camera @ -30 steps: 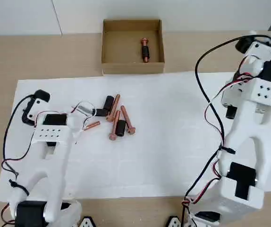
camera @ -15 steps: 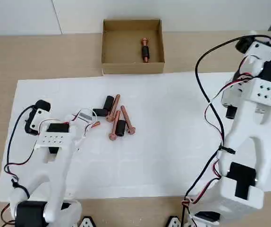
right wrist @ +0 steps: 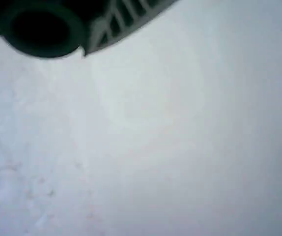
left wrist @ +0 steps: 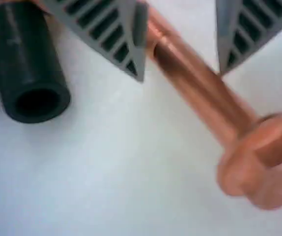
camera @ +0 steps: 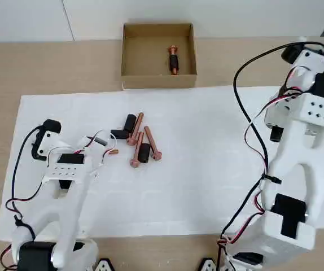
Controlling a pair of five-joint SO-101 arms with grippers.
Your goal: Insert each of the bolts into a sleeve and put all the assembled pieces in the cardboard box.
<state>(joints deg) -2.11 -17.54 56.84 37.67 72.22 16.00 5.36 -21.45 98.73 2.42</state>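
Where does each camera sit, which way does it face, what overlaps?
High view: fixed above the table, looking down on white paper, cardboard box and both arms.
Left wrist view: on the left arm, close over the paper; left gripper around a copper bolt, black sleeve beside.
Right wrist view: on the right arm, facing bare paper; right gripper at the edge.
Shared: high and left wrist both show that bolt and sleeve.

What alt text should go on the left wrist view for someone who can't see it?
Close up, the left gripper sits around the shank of a copper bolt, whose flanged head is nearest the camera. A black sleeve lies beside it on a white sheet, with its open end toward the camera.
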